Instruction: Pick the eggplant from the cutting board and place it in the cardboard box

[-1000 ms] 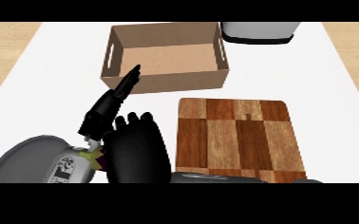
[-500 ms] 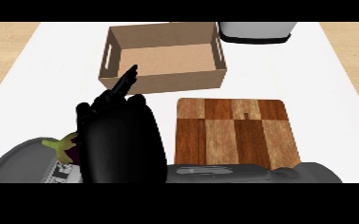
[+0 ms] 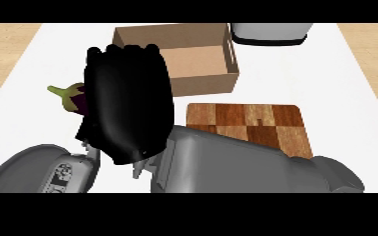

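My right hand [image 3: 127, 105] fills the middle left of the head view, its back toward me, its forearm [image 3: 236, 165] running in from the lower right. Its fingers curl round the purple eggplant [image 3: 74, 96], of which only the green stem end and a bit of skin poke out at the hand's left. The hand hangs just in front of the open cardboard box [image 3: 199, 62], its knuckles overlapping the box's left part. The wooden cutting board [image 3: 255, 125] lies bare at the right. Only my left forearm [image 3: 44, 170] shows, at the lower left; its hand is hidden.
A grey and white appliance [image 3: 269, 32] stands right of the box at the counter's far edge. White counter top [image 3: 325, 80] stretches to the right of the box and board.
The right hand has risen toward me and shifted far forward toward the box, looming larger. The eggplant's stem end now shows at the hand's left, higher than before.
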`<state>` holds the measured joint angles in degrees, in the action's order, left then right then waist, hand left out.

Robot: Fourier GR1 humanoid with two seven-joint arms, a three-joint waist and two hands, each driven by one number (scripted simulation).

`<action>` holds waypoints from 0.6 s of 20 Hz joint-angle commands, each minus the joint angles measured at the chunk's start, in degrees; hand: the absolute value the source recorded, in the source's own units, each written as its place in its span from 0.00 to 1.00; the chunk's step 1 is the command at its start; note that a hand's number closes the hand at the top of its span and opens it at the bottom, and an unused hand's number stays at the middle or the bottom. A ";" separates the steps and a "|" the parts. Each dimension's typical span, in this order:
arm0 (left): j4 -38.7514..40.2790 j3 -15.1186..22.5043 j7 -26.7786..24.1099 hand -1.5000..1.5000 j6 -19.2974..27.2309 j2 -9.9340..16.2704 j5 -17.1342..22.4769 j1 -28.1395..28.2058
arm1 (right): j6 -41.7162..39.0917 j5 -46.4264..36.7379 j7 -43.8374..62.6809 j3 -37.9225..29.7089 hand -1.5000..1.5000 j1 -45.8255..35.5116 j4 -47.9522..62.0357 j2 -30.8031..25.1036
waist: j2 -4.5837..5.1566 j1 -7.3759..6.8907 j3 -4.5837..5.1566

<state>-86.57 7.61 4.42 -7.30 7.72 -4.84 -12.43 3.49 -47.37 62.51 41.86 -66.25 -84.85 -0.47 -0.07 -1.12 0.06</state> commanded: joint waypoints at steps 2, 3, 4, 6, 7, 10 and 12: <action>0.04 -0.40 -1.05 0.50 -1.58 0.49 0.66 1.34 | 4.50 1.13 -0.41 -4.99 1.00 -2.87 8.34 0.45 | 0.16 0.00 0.00; 0.44 0.72 -0.63 0.50 -0.36 -0.43 -1.19 -0.67 | 8.20 1.51 -0.80 -3.78 1.00 -3.15 11.27 0.45 | 0.26 -0.24 0.00; 5.11 0.96 -2.12 0.50 0.80 -2.19 -1.96 -2.39 | 6.00 4.11 -2.73 -8.07 1.00 -7.83 13.64 0.45 | 0.44 -0.15 0.04; -0.07 0.09 -0.78 0.50 -1.00 -0.47 -0.15 0.27 | 10.98 4.18 -1.98 -4.84 1.00 -6.50 16.17 0.45 | 0.25 -0.78 0.02; -0.34 -0.43 0.14 0.50 -1.18 0.08 -0.08 0.18 | 10.44 3.27 -5.96 -8.42 1.00 -5.47 17.70 0.45 | 0.25 -0.30 -0.01; -0.60 -0.35 0.33 0.50 -0.66 -0.95 -0.31 -0.77 | 10.47 4.35 -8.20 -9.62 1.00 -8.66 24.31 0.46 | 0.25 -0.18 -0.01; 1.61 1.65 -1.12 0.50 0.89 -2.50 -2.95 -0.77 | 11.45 3.41 -10.30 -11.43 1.00 -11.26 29.73 0.46 | 0.41 -0.18 0.01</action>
<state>-86.56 8.03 4.18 -7.75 6.64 -5.68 -12.43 12.80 -44.09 55.37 33.70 -74.10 -62.92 -0.10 0.22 -1.50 0.06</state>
